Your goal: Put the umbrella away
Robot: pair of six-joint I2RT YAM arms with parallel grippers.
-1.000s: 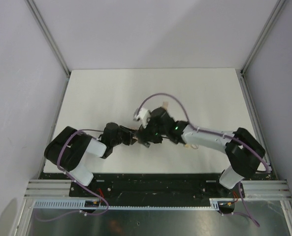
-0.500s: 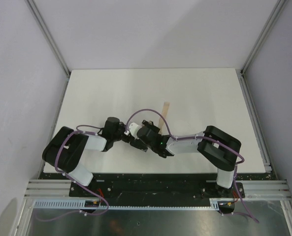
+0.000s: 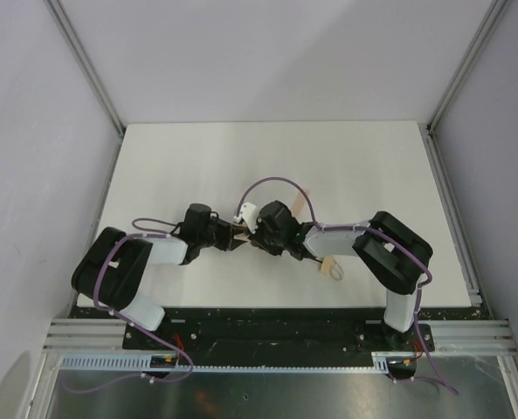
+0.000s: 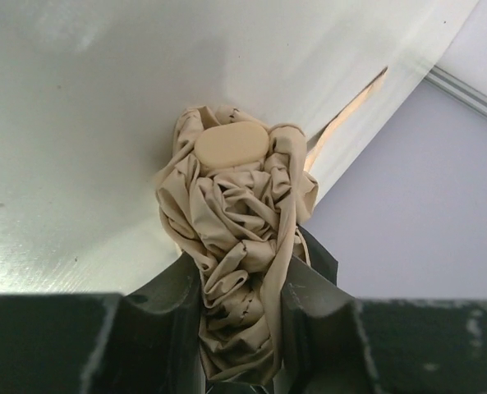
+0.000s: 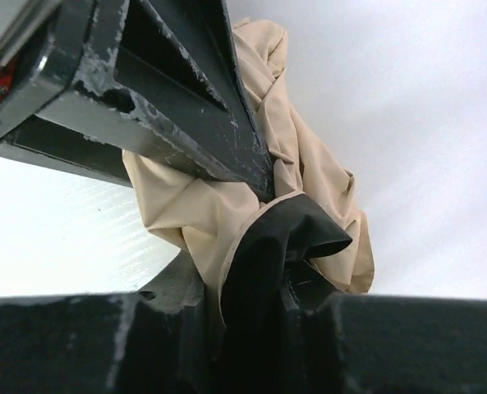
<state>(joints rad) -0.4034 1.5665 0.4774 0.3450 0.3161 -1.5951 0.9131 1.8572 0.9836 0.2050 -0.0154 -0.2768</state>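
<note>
1. Starting at the left gripper point(image 4: 241, 328): its jaws stand narrow, clamped on the bunched canopy of the compact beige fabric folding umbrella point(image 4: 235, 222). The cloth bulges out past the fingertips.
2. On to the right gripper point(image 5: 255, 320): its jaws are narrow too, pinching a fold of the same cloth just beside the left fingers. I read that as a grip.
3. Why two hands? My guess is that one anchors the bundle while the other gathers loose cloth for wrapping.
4. The umbrella hangs between both grippers, over the near middle of the flat white table top point(image 3: 197, 166). I cannot tell whether it touches the surface.
5. The left wrist view alone shows the small pale oval cap point(image 4: 231, 146) at the bundle's far end.
6. The right wrist view alone shows a dark fold inside the beige cloth.
7. From above, the arms hide the bundle, but the flat tan strap point(image 3: 300, 201) pokes out beyond the right wrist.
</note>
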